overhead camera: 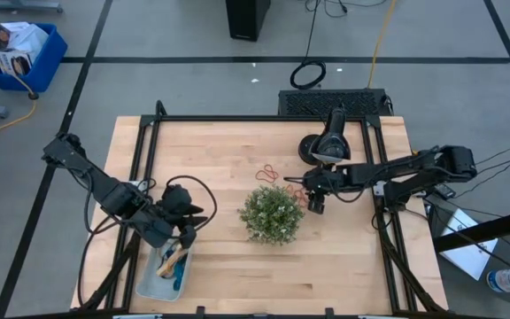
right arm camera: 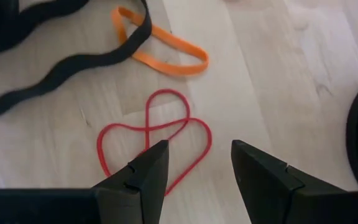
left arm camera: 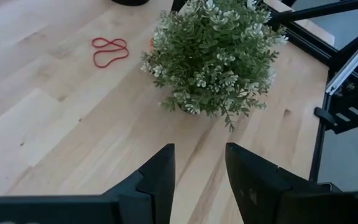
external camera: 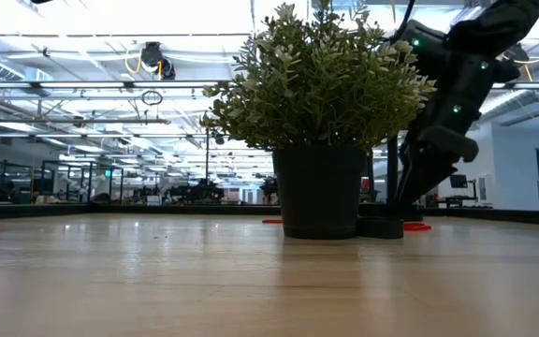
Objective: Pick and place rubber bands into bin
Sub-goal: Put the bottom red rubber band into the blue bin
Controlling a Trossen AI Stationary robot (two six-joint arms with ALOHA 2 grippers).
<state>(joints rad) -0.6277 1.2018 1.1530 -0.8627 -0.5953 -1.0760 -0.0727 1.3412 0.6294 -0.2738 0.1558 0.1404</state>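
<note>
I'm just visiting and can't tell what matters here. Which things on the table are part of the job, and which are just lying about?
Part of the job:
- red rubber band under the open right gripper
- orange rubber band
- black rubber band
- pale blue bin below the open left gripper

Just lying about:
- potted plant
- blue bin with paper, on the floor

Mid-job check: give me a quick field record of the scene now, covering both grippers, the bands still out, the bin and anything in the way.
left gripper: open, empty, over the bin
right gripper: open, empty, low over a red band, beside the plant
bin: front-left of the table, wooden and blue items inside
red band: twisted loop flat on the table
orange band: flat, just beyond the red one
black band: wavy, beside the orange one
one more red band: behind the plant
plant: upright, table middle
</note>
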